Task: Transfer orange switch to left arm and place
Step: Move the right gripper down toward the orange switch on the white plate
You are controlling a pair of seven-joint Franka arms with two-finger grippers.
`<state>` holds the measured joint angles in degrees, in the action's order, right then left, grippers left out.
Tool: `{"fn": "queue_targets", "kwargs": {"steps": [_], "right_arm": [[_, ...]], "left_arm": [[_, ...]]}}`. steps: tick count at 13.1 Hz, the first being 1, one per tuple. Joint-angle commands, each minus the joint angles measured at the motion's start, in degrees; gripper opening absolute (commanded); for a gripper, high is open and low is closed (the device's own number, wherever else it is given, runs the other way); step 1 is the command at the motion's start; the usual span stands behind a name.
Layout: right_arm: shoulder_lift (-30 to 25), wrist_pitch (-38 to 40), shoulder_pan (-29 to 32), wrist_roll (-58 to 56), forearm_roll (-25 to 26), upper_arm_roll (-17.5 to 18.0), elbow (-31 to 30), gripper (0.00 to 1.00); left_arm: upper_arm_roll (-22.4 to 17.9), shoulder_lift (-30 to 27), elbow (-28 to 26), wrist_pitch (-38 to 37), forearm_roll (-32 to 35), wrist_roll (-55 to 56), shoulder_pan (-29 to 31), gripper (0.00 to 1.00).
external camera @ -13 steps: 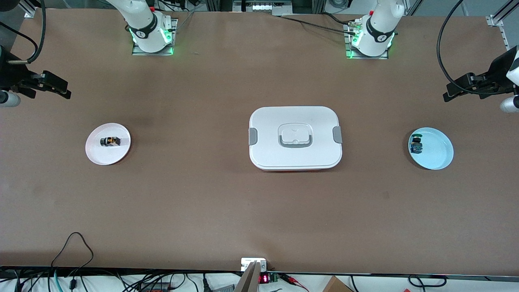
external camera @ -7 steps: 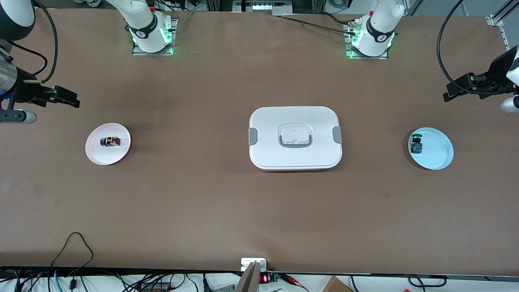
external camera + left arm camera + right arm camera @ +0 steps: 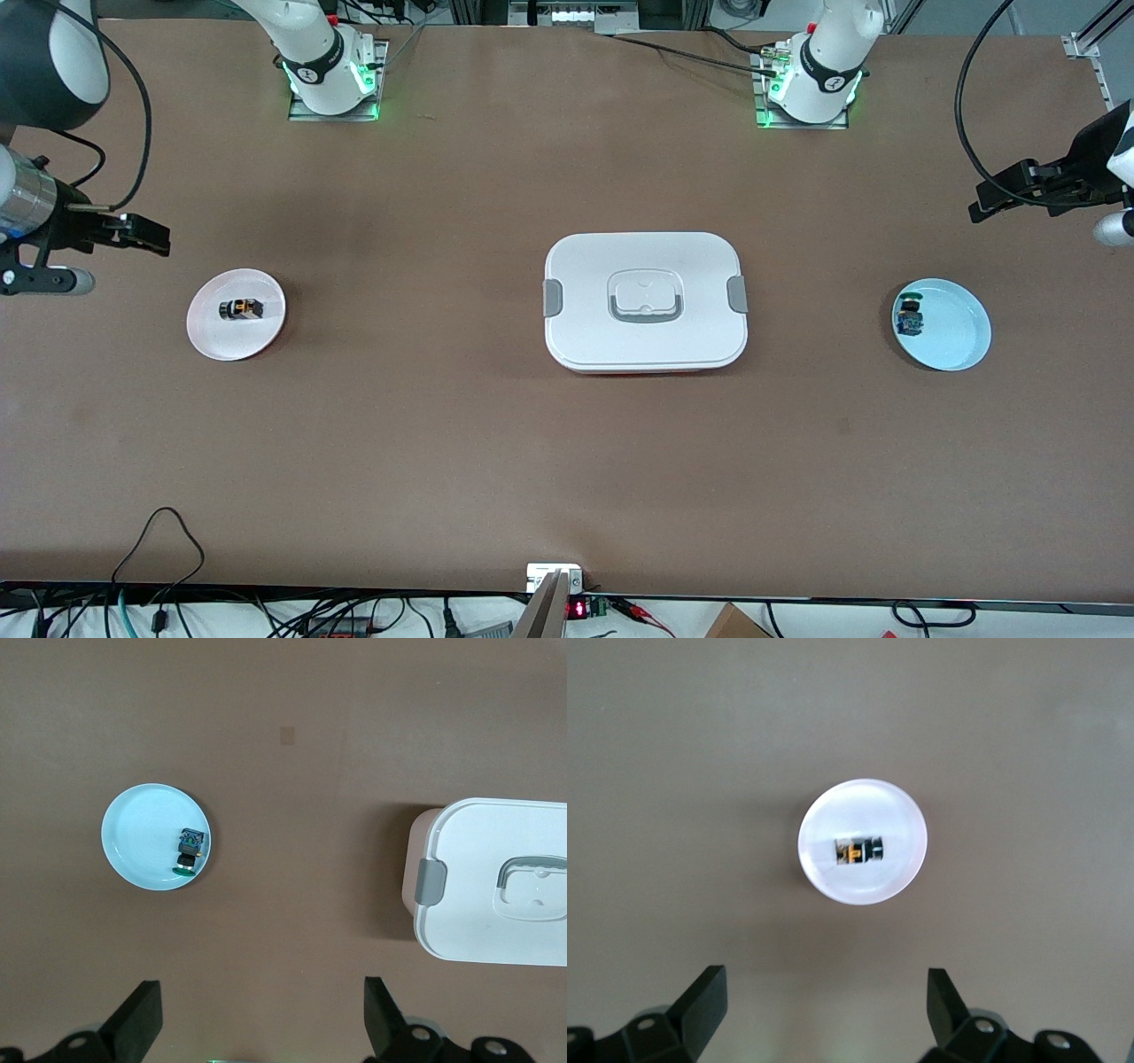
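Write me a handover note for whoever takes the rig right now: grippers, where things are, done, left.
Right gripper: open, empty, up at its end of the table by the pink plate.
Left gripper: open, empty, waiting by the blue plate.
Orange switch: lying on the pink plate, untouched.
Blue-green component: on the blue plate.
Box: lid on, mid-table between the plates.
Done: nothing yet.
Left: pick the switch, hand over clear of the box, set down.
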<state>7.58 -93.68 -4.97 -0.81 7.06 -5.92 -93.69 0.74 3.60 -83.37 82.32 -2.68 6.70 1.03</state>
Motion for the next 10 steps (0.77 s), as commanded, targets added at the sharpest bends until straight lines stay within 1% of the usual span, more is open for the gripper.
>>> {"fn": "queue_targets", "kwargs": {"steps": [1, 4, 5, 6, 7, 10], "right_arm": [[2.6, -1.7, 0.0, -0.6, 1.1, 0.1, 0.9, 1.0], [6.5, -3.3, 0.2, -0.5, 1.2, 0.1, 0.9, 1.0], [8.4, -4.8, 0.0, -0.5, 1.2, 0.0, 0.2, 1.0], [8.6, -8.2, -0.1, -0.5, 1.2, -0.1, -2.3, 1.0], [8.2, -13.4, 0.1, -0.7, 1.7, -0.1, -6.2, 1.0], [7.8, -24.2, 3.5, -4.3, 1.7, -0.1, -15.1, 1.0]], "left_arm": [[0.0, 0.9, 1.8, -0.5, -0.8, 0.2, 0.4, 1.0], [0.0, 0.9, 1.8, -0.5, -0.9, 0.2, 0.4, 1.0], [0.0, 0.9, 1.8, -0.5, -0.9, 0.2, 0.4, 1.0], [0.0, 0.9, 1.8, -0.5, -0.9, 0.2, 0.4, 1.0], [0.0, 0.9, 1.8, -0.5, -0.9, 0.2, 0.4, 1.0], [0.0, 0.9, 1.8, -0.5, -0.9, 0.2, 0.4, 1.0]]}}
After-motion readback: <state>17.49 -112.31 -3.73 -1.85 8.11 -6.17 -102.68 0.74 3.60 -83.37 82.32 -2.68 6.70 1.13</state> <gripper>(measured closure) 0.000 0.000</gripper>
